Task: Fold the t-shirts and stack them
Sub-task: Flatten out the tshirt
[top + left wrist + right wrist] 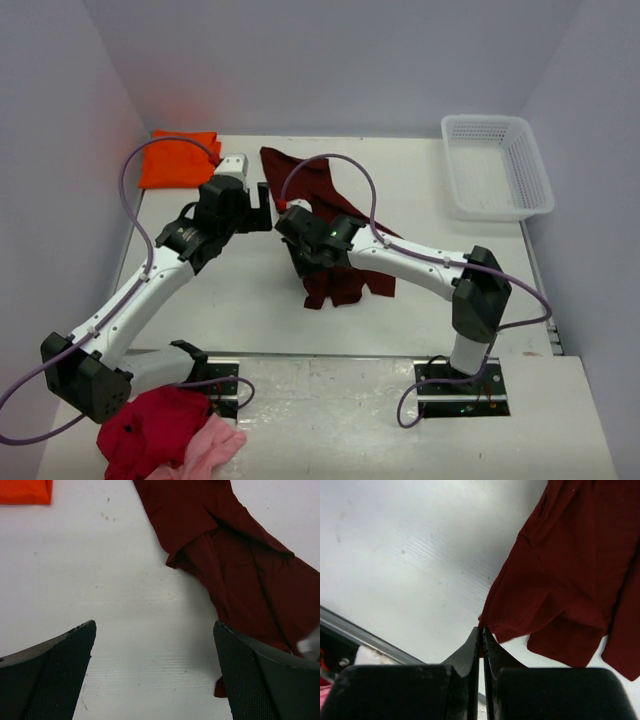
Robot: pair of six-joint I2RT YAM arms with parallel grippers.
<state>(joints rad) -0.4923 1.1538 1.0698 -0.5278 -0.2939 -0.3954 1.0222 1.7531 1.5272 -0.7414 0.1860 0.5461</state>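
- Maroon t-shirt (310, 180) lies crumpled mid-table. Its long axis runs from the far left-centre down toward the near right, and its near part is bunched around the right arm's wrist.
- Right gripper (482, 632) has its 2 fingers pressed together on an edge of the maroon cloth. In the wrist view the cloth hangs away from that pinch, with bare table (240, 300) below it.
- Left gripper (155, 625) hovers over bare table with its jaws wide apart, holding nothing. The shirt lies ahead and to its right, with the nearest fold just beside its right finger.
- Judging by this layout, a 2nd pinch falls to the right arm, which needs to let go and close again.
- Orange t-shirt (178, 158) sits folded flat in the far-left corner, well apart from the maroon one. It is probably the base for the stack.
- Open room for spreading is the bare surface left of and nearer than the shirt.
- White basket (484, 119) stands far right. A crimson-red garment (150, 430) and a pink garment (212, 447) are heaped by the left base.
- Both wrists are close together at the centre, so a clash is the likely risk.
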